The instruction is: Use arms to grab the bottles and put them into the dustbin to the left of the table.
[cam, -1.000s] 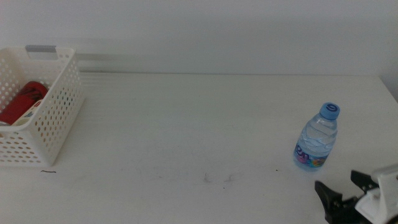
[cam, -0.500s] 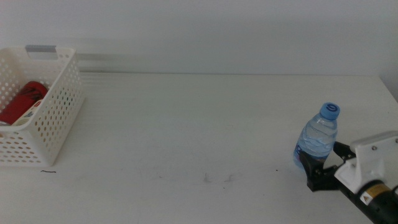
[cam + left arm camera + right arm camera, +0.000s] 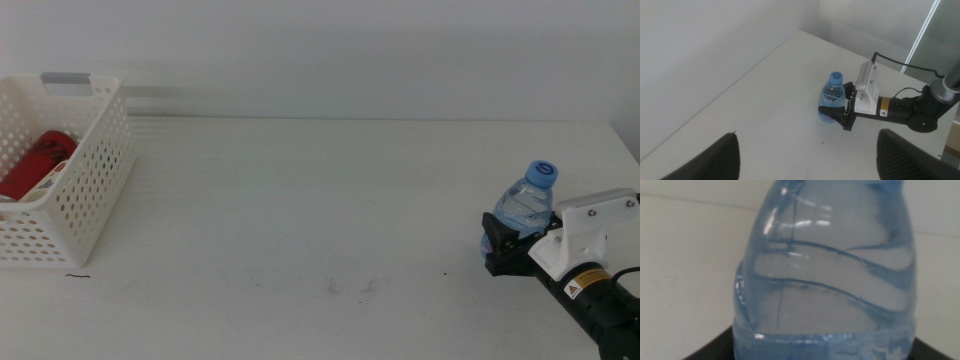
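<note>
At the table's right side, a small clear water bottle (image 3: pixel 524 207) with a blue cap leans slightly to the right. My right gripper (image 3: pixel 500 247) is shut on its lower part, with the white housing (image 3: pixel 590 232) just behind. The left wrist view shows the same bottle (image 3: pixel 832 95) with a dark jaw on each side of its base. Up close, the bottle (image 3: pixel 825 280) fills the right wrist view. A red can (image 3: pixel 38 163) lies inside the white dustbin (image 3: pixel 95 180) at the far left. My left gripper (image 3: pixel 810 165) hangs open high above the table, out of the middle view.
The white table (image 3: pixel 300 200) stretches bare between the dustbin and the bottle, with faint scuff marks (image 3: pixel 350 287) near the front. The table's right edge (image 3: pixel 628 150) runs well to the right of the bottle. A black cable (image 3: pixel 890 60) trails from the right arm.
My right gripper came up from the bottom edge to the water bottle and closed around its lower part. The bottle now leans right and sits slightly higher.
</note>
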Controlling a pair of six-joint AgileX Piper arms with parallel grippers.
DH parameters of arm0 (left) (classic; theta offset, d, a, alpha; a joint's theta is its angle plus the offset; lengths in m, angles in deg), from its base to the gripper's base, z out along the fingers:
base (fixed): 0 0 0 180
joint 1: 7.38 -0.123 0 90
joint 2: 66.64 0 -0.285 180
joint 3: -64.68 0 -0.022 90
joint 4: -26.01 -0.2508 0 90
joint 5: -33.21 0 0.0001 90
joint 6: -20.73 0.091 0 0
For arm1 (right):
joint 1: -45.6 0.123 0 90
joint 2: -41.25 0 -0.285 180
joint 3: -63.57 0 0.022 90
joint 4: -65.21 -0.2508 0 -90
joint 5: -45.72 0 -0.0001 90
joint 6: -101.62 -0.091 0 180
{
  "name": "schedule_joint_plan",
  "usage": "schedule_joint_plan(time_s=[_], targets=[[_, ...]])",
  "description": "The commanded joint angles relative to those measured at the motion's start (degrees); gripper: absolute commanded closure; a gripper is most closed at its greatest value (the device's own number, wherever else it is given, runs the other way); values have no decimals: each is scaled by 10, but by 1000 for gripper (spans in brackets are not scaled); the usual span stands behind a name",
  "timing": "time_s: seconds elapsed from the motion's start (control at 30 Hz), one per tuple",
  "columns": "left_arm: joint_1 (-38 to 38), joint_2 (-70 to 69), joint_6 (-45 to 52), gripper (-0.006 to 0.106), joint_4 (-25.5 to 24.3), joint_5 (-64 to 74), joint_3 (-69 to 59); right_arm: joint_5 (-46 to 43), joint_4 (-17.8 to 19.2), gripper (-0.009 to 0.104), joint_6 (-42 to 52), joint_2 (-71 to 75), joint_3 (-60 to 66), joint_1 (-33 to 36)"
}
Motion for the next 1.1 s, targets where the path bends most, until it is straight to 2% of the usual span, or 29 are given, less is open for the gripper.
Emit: schedule_joint_plan(time_s=[0.0,0.17,0.37,0.6,0.7,0.83,0.93,1.0,1.07], targets=[[1,-1,-3,7,1,-1,1,-7,-5,96,0,1,-4,14],[1,-1,-3,7,1,-1,1,-3,-4,97,-5,1,-77,81],[1,-1,-3,7,1,-1,1,169,-1,97,-5,-37,-264,156],[1,-1,-3,7,1,-1,1,207,30,97,-63,-131,-423,202],[1,-1,-3,7,1,-1,1,218,46,97,-75,-164,-458,212],[1,-1,-3,7,1,-1,1,219,50,96,-75,-195,-475,218],[1,-1,-3,7,1,-1,1,259,50,84,-75,-197,-475,220],[1,-1,-3,7,1,-1,1,294,50,65,-78,-193,-475,220],[1,-1,-3,7,1,-1,1,347,50,35,-87,-181,-474,221]])
